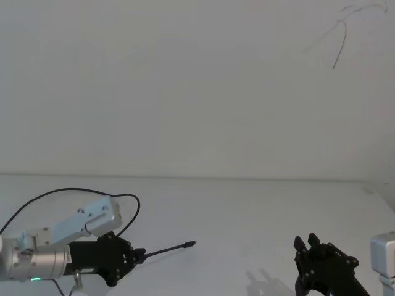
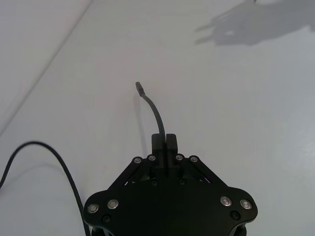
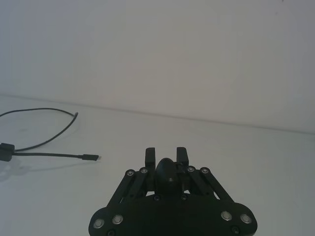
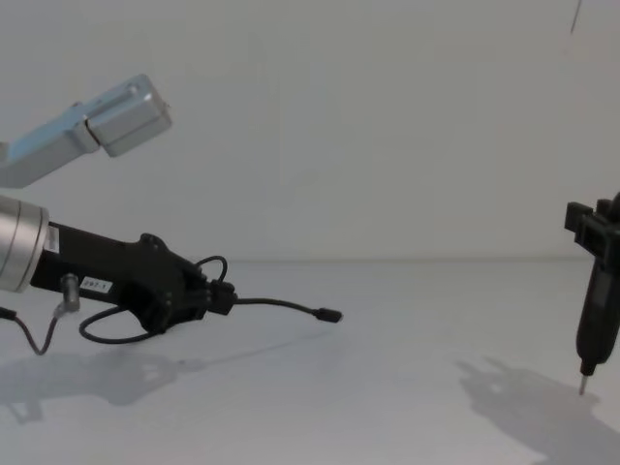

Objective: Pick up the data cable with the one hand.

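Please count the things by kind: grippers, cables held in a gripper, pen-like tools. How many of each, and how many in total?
Grippers: 2, the left gripper and the right gripper
Cables: 1, the data cable, clamped in the left gripper
Pen-like tools: 1, the pen-like tool at the right gripper
Total: 4

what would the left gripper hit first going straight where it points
Probably the bare table: the left gripper, holding the data cable, tilts slightly down. The right gripper seems off that line, though depth is unclear.
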`<state>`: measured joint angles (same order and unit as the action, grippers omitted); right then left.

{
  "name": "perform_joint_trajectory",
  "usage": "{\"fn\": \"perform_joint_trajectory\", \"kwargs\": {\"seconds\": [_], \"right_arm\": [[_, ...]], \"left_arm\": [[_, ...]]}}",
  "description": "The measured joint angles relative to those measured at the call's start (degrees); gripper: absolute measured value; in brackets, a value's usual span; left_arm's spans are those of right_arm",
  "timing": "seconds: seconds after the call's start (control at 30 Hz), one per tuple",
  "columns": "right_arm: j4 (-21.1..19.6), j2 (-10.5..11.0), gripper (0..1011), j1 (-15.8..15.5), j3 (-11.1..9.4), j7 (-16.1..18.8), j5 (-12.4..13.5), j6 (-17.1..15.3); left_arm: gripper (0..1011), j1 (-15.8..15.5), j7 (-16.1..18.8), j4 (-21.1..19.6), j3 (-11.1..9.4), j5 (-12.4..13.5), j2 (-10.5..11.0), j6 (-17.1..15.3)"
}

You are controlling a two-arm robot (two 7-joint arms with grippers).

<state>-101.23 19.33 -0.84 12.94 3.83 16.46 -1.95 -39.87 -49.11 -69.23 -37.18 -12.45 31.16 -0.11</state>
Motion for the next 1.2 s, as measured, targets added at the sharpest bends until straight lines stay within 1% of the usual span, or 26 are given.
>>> {"fn": "perform_joint_trajectory", "kwargs": {"seconds": [0.17, 0.2, 0.23, 0.27, 0.3, 0.37, 0.4, 0.47, 0.5, 0.6, 0.63, 0.7, 0.73, 0.83, 0.93, 0.97, 1.2], "right_arm": [[0.0, 0.0, 251, 0.0, 0.0, 0.0, 0.0, 0.0], [0.0, 0.0, 251, 0.0, 0.0, 0.0, 0.0, 0.0], [0.0, 0.0, 251, 0.0, 0.0, 0.0, 0.0, 0.0], [0.0, 0.0, 251, 0.0, 0.0, 0.0, 0.0, 0.0], [0.0, 0.0, 251, 0.0, 0.0, 0.0, 0.0, 0.0], [0.0, 0.0, 251, 0.0, 0.0, 0.0, 0.0, 0.0], [0.0, 0.0, 251, 0.0, 0.0, 0.0, 0.0, 0.0], [0.0, 0.0, 251, 0.0, 0.0, 0.0, 0.0, 0.0], [0.0, 0.0, 251, 0.0, 0.0, 0.0, 0.0, 0.0], [-0.1, -0.1, 251, 0.0, -0.1, 0.1, 0.1, 0.0], [-0.1, -0.2, 251, 0.0, -0.1, 0.2, 0.2, 0.0], [-0.2, -0.3, 251, 0.1, -0.2, 0.4, 0.5, 0.0], [-0.3, -0.5, 251, 0.1, -0.3, 0.6, 0.8, -0.1], [-0.6, -1.0, 251, 0.3, -0.5, 1.2, 1.9, -0.3], [-1.0, -1.6, 251, 0.6, -0.7, 1.8, 3.1, -0.5], [-1.0, -1.6, 251, 0.6, -0.7, 1.8, 3.1, -0.5], [-2.2, -3.6, 251, 1.6, -1.5, 3.2, 7.0, -2.1]], "left_arm": [[39, 0.1, -1.7, 0.3, 0.3, -1.6, -0.1, 2.7], [39, 0.1, -2.6, 0.5, 0.4, -2.3, -0.2, 3.7], [39, 0.1, -2.9, 0.5, 0.5, -2.5, -0.2, 3.9], [39, 0.2, -3.9, 0.6, 0.6, -3.4, -0.2, 4.9], [39, 0.2, -3.9, 0.6, 0.6, -3.4, -0.2, 4.9], [39, 0.3, -5.3, 0.8, 0.9, -4.7, -0.1, 6.1], [39, 0.5, -6.6, 0.9, 1.1, -5.8, 0.0, 7.0], [39, 0.7, -7.9, 0.9, 1.4, -7.0, 0.1, 7.8], [39, 0.9, -8.9, 0.9, 1.6, -8.0, 0.3, 8.3], [39, 1.2, -10.2, 0.8, 1.9, -9.5, 0.8, 8.9], [39, 1.4, -11.3, 0.7, 2.1, -10.4, 1.0, 9.3], [39, 1.7, -12.0, 0.5, 2.2, -11.1, 1.3, 9.5], [39, 1.9, -12.8, 0.4, 2.4, -12.0, 1.7, 9.8], [39, 2.2, -13.9, 0.1, 2.7, -13.2, 2.1, 10.2], [39, 2.4, -14.7, 0.0, 2.8, -13.9, 2.4, 10.4], [39, 2.4, -14.9, 0.0, 2.9, -14.2, 2.5, 10.5], [39, 2.8, -16.4, -0.3, 3.2, -15.7, 3.1, 11.0]]}}
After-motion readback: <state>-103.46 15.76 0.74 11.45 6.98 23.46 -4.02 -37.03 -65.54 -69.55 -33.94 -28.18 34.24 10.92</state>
